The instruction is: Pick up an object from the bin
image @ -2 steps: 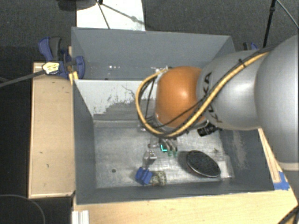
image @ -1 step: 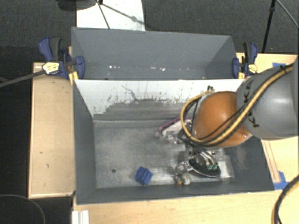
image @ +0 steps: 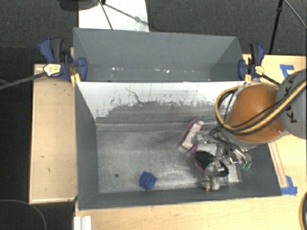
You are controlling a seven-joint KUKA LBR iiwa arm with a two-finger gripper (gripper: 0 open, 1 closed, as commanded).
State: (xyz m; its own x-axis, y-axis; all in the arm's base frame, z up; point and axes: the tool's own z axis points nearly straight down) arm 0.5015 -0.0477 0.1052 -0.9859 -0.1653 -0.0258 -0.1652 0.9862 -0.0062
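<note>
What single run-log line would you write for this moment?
gripper: low in grey bin, right side | beside it: purple-and-white item, dark object | apart: blue block, front left

The gripper is covering part of the purple-white packet and a dark thing, too blurred to name.

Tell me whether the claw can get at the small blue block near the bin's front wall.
Probably yes. The small blue block lies alone on the grey metal bin floor, with nothing between it and the claw to its right.
</note>
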